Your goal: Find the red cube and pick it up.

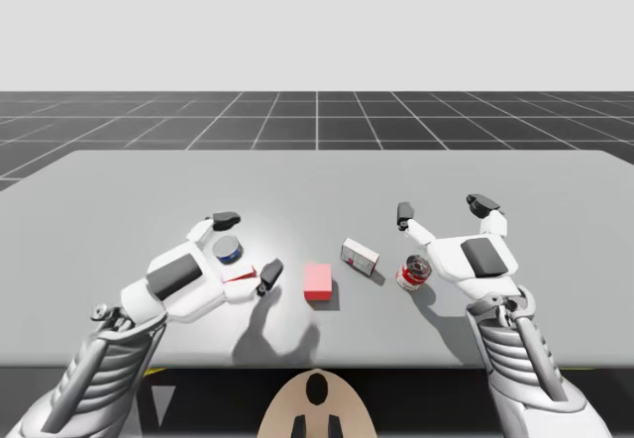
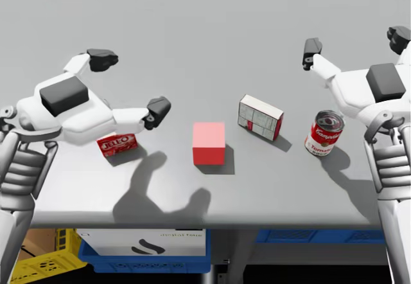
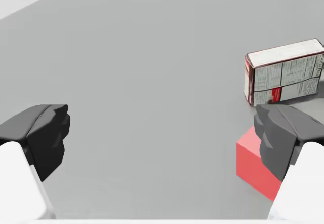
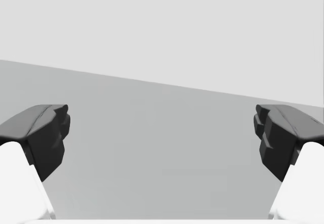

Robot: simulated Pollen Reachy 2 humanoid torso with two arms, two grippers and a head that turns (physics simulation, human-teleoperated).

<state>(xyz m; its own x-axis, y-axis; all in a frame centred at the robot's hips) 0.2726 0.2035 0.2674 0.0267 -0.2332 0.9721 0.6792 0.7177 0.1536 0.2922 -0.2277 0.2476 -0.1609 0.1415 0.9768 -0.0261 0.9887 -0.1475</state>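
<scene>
red cube (image 2: 209, 142) mid-table, untouched, L gripper (image 2: 130, 85) fingers wide, cube at its 4 o'clock, R gripper (image 2: 356, 42) fingers wide, red-white can (image 2: 324, 132) at its 7 o'clock

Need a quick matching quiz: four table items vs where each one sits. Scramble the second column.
Things:
1. red cube
2. small red box
3. red-and-white can
4. white box

Places:
A. partly under my open left gripper
B. furthest to my right
C. between the cube and the can
D. between the two boxes

Pairs: 1-D, 2-A, 3-B, 4-C
</scene>
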